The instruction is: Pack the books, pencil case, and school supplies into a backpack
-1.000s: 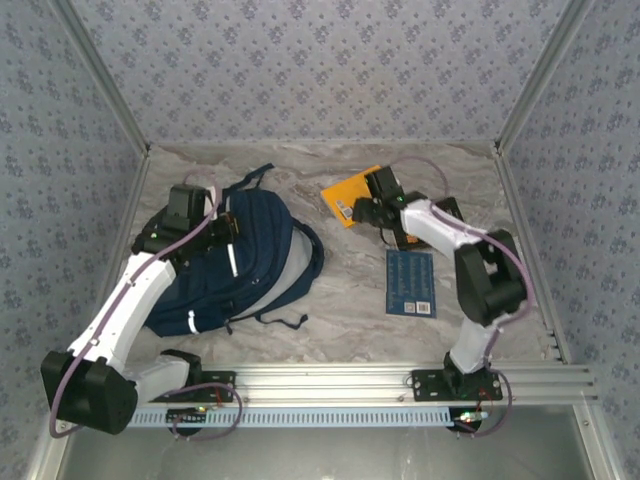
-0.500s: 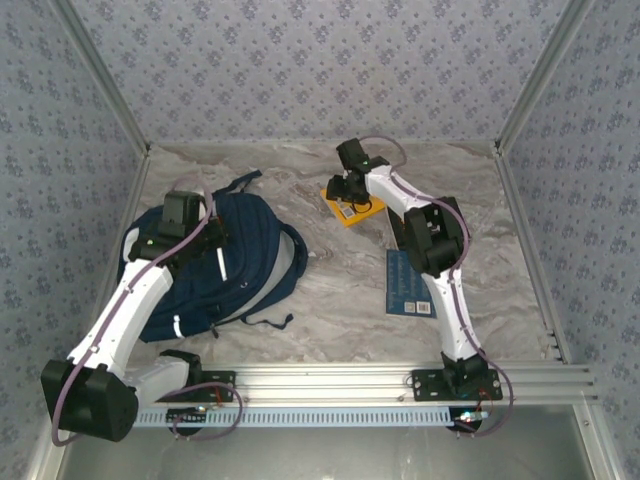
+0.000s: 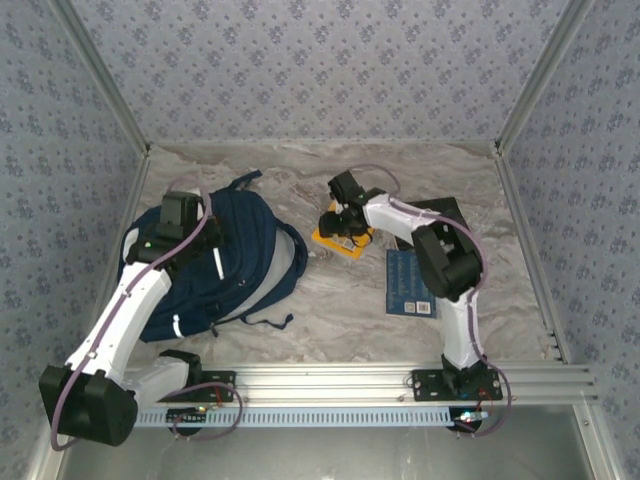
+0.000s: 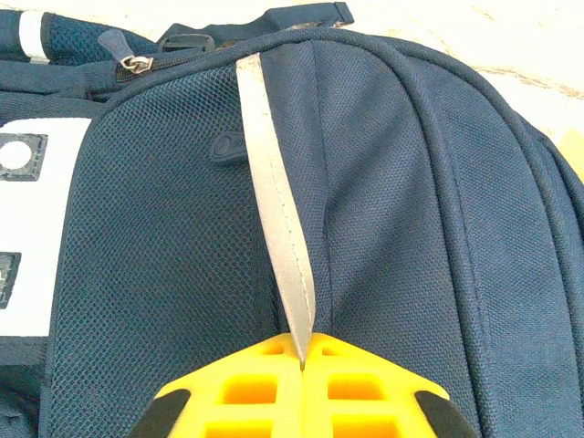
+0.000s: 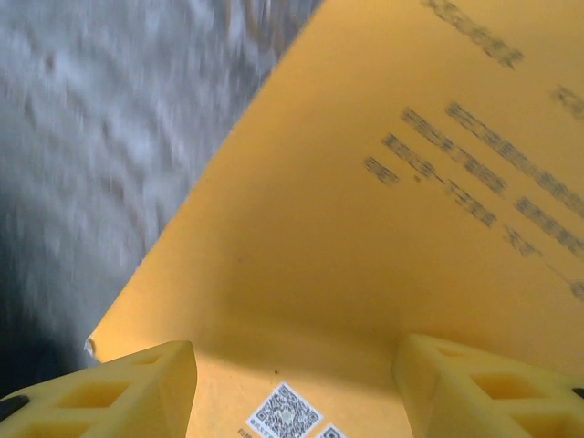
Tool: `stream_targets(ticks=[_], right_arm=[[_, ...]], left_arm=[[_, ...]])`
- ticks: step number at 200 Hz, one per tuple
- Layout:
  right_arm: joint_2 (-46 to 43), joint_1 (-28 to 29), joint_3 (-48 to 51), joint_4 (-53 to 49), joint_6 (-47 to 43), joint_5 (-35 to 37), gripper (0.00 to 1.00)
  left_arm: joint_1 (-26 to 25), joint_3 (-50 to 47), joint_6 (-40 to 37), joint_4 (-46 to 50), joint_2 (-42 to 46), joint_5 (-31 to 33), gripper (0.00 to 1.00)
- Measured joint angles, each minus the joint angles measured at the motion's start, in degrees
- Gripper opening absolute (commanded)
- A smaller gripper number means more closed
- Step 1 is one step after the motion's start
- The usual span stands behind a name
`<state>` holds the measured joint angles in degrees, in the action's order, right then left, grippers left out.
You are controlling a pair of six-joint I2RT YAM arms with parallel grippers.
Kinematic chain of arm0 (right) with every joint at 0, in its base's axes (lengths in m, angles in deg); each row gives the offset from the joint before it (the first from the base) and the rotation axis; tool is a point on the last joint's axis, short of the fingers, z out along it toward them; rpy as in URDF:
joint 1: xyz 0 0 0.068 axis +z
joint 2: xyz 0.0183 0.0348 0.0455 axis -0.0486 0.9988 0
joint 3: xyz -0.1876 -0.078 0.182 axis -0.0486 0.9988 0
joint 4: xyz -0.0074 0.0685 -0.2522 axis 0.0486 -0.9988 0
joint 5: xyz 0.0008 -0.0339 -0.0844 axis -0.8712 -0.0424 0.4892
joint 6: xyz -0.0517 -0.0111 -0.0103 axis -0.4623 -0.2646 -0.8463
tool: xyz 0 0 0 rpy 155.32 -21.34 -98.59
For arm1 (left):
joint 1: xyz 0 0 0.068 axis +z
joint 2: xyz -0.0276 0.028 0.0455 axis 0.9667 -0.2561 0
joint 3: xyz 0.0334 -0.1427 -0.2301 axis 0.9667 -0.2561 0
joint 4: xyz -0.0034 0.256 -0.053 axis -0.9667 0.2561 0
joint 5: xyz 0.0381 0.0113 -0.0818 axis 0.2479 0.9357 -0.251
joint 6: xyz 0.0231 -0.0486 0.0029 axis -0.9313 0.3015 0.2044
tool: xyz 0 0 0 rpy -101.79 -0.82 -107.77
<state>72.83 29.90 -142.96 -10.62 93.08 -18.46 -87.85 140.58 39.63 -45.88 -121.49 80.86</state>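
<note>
The navy backpack (image 3: 252, 240) lies at the left of the table. My left gripper (image 3: 203, 234) is on top of it, shut on a fold of its fabric at the white reflective stripe (image 4: 274, 210); the yellow tips (image 4: 303, 351) meet with the stripe pinched between them. The orange book (image 3: 338, 238) lies mid-table, slightly askew. My right gripper (image 3: 343, 222) hovers right over it, open. In the right wrist view its two fingers stand wide apart (image 5: 297, 356) above the orange cover (image 5: 365, 210). A dark blue book (image 3: 411, 283) lies flat at the right.
A black book (image 3: 447, 208) lies partly hidden behind the right arm. Backpack straps (image 3: 268, 318) trail onto the marble table (image 3: 340, 300). Patterned walls close in the left, far and right sides; a metal rail (image 3: 350, 380) runs along the near edge.
My right gripper came back from the far side toward the middle, and the orange book now lies nearer and tilted the other way. The backpack shifted slightly left a second ago; the left gripper stays shut.
</note>
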Motion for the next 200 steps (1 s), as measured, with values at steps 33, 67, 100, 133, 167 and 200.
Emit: stream_targets(ticks=[33, 67, 100, 133, 167, 200], right_arm=[[-11.63, 2.21, 16.31, 3.89, 0.2, -2.84, 0.62], [-18.05, 3.72, 23.26, 3.89, 0.42, -10.14, 0.67], [-21.18, -0.35, 24.35, 2.12, 2.73, -11.34, 0.72], [-23.58, -7.78, 24.35, 2.25, 6.43, -8.11, 0.73], [-22.62, -8.83, 24.37, 2.16, 8.48, -6.27, 0.73], [-18.86, -8.83, 24.37, 2.19, 8.7, -6.05, 0.74]], left_arm=[[0.39, 0.0, -0.02, -0.04, 0.0, 0.02, 0.0], [0.72, 0.0, -0.07, -0.57, -1.05, -2.27, 0.0], [0.5, 0.0, -0.59, -1.36, -3.56, -4.61, 0.0], [-2.14, 0.04, -1.95, -1.33, -5.31, -4.7, 0.0], [-5.53, 0.66, -3.58, -1.18, -11.04, -4.76, 0.0], [-7.08, 1.73, -4.66, -0.7, -15.04, -4.76, 0.0]])
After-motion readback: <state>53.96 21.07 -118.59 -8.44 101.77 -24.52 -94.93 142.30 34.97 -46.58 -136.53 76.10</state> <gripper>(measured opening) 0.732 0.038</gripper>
